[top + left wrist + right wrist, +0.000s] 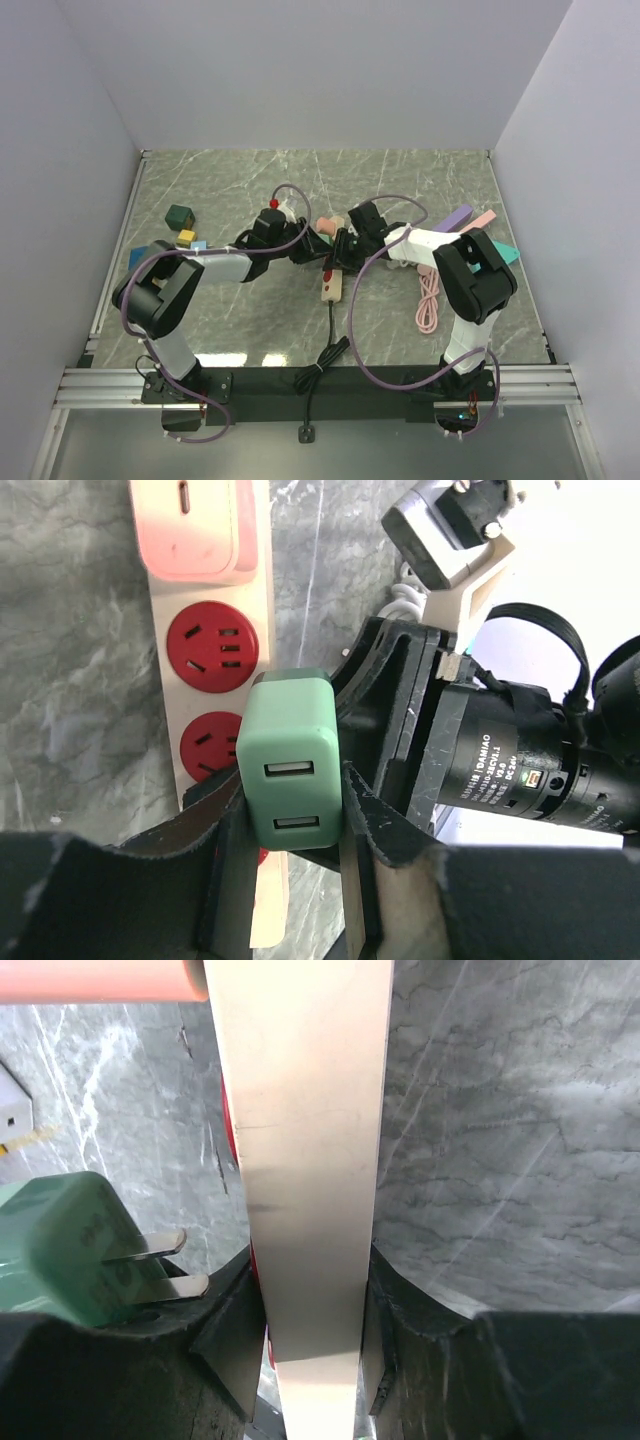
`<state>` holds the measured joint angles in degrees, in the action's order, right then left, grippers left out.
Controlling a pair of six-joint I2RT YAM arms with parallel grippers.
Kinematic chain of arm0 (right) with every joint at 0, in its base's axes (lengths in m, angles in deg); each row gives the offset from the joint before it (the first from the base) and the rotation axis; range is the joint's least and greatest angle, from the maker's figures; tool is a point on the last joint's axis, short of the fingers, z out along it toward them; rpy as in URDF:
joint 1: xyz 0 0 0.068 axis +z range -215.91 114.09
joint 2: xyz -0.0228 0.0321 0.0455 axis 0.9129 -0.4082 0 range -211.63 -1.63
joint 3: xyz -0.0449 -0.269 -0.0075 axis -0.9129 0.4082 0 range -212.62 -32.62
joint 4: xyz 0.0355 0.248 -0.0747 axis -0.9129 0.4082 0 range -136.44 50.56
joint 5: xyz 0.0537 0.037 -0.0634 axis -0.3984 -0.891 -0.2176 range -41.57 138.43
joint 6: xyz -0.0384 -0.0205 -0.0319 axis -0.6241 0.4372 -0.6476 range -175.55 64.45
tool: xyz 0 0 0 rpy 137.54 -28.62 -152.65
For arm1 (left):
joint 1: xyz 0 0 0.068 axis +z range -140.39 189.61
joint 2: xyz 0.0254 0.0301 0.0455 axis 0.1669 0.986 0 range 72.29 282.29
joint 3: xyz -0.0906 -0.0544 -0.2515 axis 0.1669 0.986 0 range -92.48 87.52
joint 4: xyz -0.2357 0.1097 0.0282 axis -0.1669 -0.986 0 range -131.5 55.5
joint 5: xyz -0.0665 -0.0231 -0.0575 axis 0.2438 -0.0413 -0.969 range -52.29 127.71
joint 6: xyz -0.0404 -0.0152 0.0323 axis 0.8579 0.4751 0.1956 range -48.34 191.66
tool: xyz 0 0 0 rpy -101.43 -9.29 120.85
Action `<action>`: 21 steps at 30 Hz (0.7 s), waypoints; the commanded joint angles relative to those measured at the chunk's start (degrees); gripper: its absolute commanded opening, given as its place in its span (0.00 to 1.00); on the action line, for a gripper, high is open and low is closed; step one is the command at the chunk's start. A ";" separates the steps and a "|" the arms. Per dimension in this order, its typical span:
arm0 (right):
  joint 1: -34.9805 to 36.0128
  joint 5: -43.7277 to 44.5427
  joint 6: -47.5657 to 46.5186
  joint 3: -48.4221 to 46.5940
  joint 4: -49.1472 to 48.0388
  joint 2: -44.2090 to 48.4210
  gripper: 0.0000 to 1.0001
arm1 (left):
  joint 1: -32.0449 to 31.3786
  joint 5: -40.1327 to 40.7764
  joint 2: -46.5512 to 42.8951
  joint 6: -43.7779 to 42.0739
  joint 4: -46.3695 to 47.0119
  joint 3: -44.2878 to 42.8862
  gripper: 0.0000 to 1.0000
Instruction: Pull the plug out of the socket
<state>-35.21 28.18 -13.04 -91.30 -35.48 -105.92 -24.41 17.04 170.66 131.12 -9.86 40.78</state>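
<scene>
A mint-green two-port USB plug [292,770] sits between the fingers of my left gripper [292,805], which is shut on it. The plug is out of the socket: its two bare metal prongs [172,1265] show in the right wrist view, clear of the strip. The cream power strip [205,580] with red sockets [212,646] lies beside and below the plug. My right gripper [312,1310] is shut on the strip's body [310,1140], one finger on each side. In the top view both grippers meet over the strip [331,288] at mid-table.
The strip's black cord [328,345] runs to the near edge. A pink cable [428,300] and purple [455,218], pink [483,218] and teal [505,252] blocks lie right. Green [180,215], yellow [186,237] and blue [198,246] cubes lie left. My right arm's motor [520,760] is close beside the plug.
</scene>
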 commanded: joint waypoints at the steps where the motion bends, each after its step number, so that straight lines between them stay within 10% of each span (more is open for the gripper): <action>1: -0.37 6.27 1.27 0.05 -0.16 -1.35 0.00 | -0.43 -2.55 -3.00 -1.35 1.29 -0.81 0.01; 21: -0.46 4.17 -5.58 4.62 6.44 3.83 0.00 | 32.60 2.82 -6.70 -17.97 -24.46 -1.68 0.00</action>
<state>-35.32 29.36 -14.20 -88.61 -35.02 -103.38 5.82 19.16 162.77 117.13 -29.93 41.50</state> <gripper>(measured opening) 0.427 0.360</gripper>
